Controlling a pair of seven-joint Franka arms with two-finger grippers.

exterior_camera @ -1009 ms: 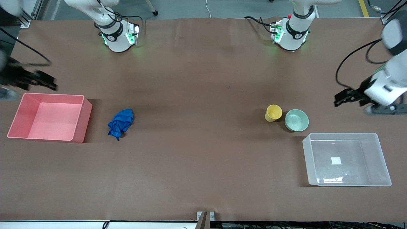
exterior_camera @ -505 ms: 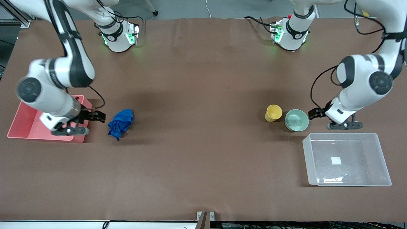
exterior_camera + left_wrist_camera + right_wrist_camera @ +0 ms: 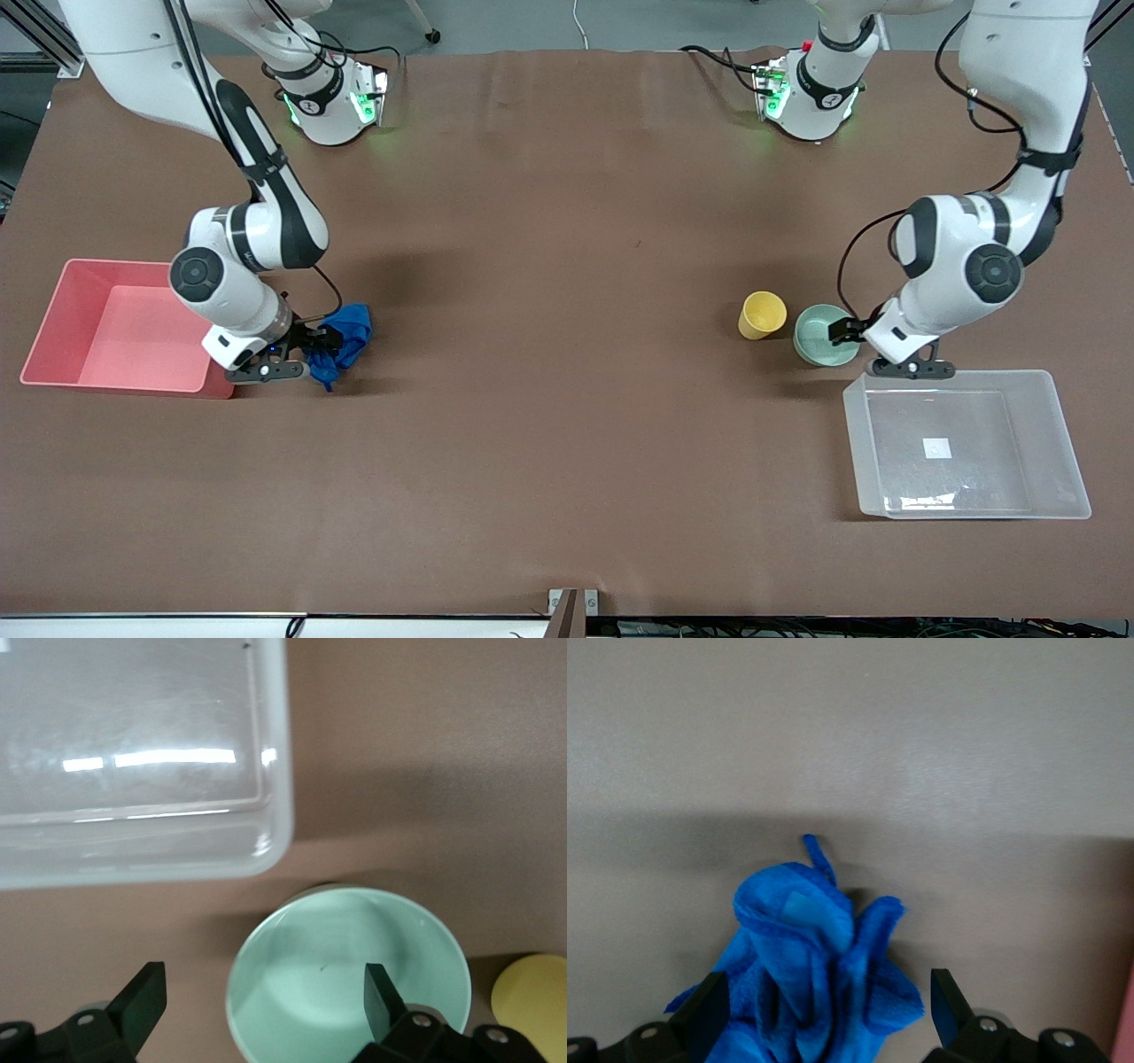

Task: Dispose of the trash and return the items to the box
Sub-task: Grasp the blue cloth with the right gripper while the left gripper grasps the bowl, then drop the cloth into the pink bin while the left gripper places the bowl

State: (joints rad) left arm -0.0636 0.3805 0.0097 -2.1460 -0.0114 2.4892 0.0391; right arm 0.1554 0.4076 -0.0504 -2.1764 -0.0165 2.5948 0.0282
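Note:
The blue cloth wad (image 3: 352,326) lies on the table beside the pink bin. My right gripper (image 3: 317,341) is low at the cloth, open, with a finger on each side of the cloth (image 3: 815,974) in the right wrist view; gripper midpoint (image 3: 828,1005). The mint-green bowl (image 3: 817,333) stands beside the yellow cup (image 3: 762,315), farther from the front camera than the clear box (image 3: 1059,425). My left gripper (image 3: 840,332) is open at the bowl (image 3: 350,970); one fingertip (image 3: 381,992) is over its inside, the other outside its rim. Its midpoint is (image 3: 261,1001).
The pink bin (image 3: 53,310) stands at the right arm's end of the table, close to the right gripper; its edge shows in the right wrist view (image 3: 1127,1019). The clear box's corner (image 3: 275,771) and the yellow cup (image 3: 532,997) show in the left wrist view.
Both arms have swung in from the table's ends and come down. The right gripper moved from the pink bin to the cloth. The left gripper moved down to the bowl.

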